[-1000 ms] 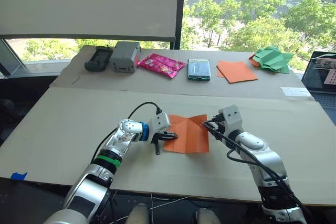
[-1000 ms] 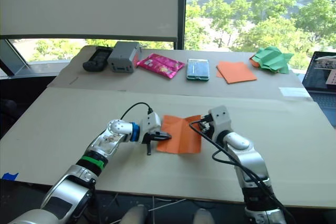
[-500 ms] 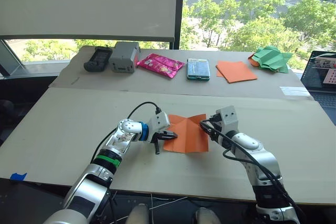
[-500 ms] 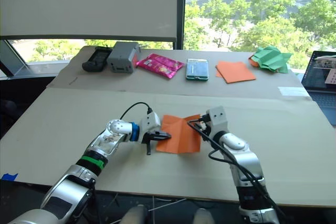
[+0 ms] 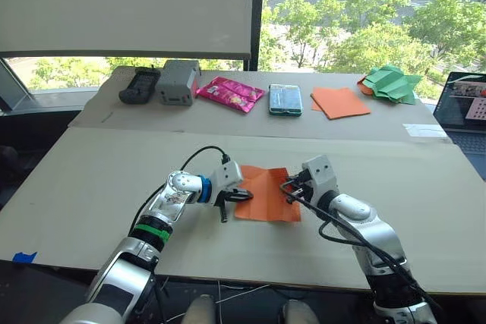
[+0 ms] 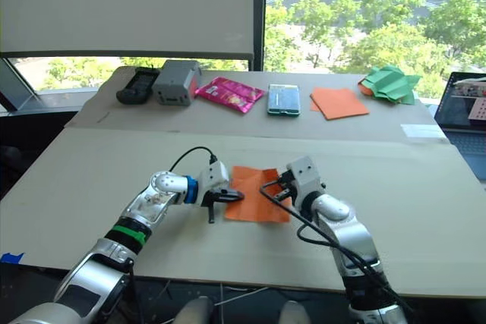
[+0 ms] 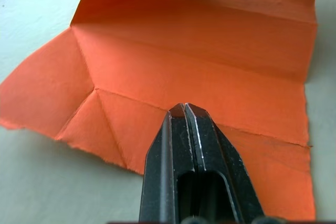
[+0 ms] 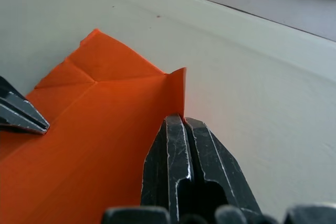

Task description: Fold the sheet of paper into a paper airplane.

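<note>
My left pincer (image 5: 228, 204) was clenched, its tips pressing down on the left part of the sheet of paper (image 5: 267, 193), which lay on the tabletop (image 5: 91, 180) between my two arms. To its right, my right pincer (image 5: 292, 191) was clenched on the sheet's right edge, where a corner stood up from the surface. I judged the folding barely begun: there was no nose, no wings, no airplane shape. The sheet looked thin and orange, roughly square, crossed by a long crease down the middle and short diagonal creases meeting near one corner; its far edge lifted slightly. Nearly all the real folds were left to make.
</note>
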`<state>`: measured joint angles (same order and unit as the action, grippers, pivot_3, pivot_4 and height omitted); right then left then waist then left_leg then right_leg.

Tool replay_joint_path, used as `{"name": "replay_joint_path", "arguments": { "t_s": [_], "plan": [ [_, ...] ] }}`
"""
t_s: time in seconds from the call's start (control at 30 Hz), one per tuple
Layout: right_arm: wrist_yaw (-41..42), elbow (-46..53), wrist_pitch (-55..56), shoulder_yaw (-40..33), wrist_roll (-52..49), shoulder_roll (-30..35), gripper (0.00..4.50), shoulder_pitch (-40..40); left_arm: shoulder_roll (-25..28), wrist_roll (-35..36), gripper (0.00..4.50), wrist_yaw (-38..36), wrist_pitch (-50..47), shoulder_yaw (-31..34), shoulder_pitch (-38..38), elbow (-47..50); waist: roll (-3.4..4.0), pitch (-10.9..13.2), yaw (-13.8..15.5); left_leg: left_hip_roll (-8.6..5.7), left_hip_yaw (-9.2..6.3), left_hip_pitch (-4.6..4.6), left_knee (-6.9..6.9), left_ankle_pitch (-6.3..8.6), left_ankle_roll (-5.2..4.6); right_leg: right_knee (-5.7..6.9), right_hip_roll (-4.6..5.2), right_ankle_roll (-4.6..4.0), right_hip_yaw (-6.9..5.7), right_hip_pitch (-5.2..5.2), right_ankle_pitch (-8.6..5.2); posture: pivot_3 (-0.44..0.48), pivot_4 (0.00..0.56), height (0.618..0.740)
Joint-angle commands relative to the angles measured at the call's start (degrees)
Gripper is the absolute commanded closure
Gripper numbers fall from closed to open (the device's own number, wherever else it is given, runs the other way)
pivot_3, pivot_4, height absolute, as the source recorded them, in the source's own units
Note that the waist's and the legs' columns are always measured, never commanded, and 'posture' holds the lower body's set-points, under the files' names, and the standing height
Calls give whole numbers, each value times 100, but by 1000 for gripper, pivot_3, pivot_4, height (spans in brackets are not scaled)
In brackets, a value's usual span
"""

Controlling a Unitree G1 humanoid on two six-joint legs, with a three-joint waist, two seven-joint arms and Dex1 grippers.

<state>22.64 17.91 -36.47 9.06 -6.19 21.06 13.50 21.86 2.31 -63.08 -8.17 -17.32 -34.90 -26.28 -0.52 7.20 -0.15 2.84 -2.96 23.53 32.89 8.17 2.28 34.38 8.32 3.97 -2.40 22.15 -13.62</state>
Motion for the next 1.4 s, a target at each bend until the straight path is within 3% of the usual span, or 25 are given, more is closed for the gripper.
{"name": "replay_joint_path", "arguments": {
  "t_s": [0.03,0.3,0.47,0.7,1.0,1.4],
  "plan": [
    [112,701,552,689,672,372,4485,-111,393,114,4500,-175,-467,122,345,709,0,0,-37,0,0,-1,-1,0,0,0,0,-2,0,1,-1,0,150,702],
    [80,547,629,1529,1771,684,4485,-194,969,358,4500,-201,-1041,341,885,1739,-8,7,-52,1,0,0,-2,18,28,-8,1,-3,0,3,-2,0,150,702],
    [184,303,772,1428,1767,537,4485,-75,968,525,4500,-105,-1347,422,823,2020,-13,16,-40,1,0,11,-1,18,30,-13,1,-3,-1,6,-2,0,150,702],
    [578,8,1064,1943,2026,489,4485,127,906,854,4500,-67,-1609,578,596,2241,-14,17,-20,0,-1,19,1,0,0,-11,-1,0,-2,7,0,0,150,702],
    [954,-623,1695,2122,2317,566,4485,430,709,653,4500,-160,-1205,378,27,1363,-15,17,-14,0,-1,16,3,-4,-7,-12,-2,1,-2,4,0,0,150,702],
    [1118,-777,1861,2091,2570,422,4485,498,-86,-75,4500,-131,45,-81,-1084,-875,-22,15,5,-1,-1,12,11,-12,-19,10,-5,4,-1,1,2,0,150,702]
  ]
}}
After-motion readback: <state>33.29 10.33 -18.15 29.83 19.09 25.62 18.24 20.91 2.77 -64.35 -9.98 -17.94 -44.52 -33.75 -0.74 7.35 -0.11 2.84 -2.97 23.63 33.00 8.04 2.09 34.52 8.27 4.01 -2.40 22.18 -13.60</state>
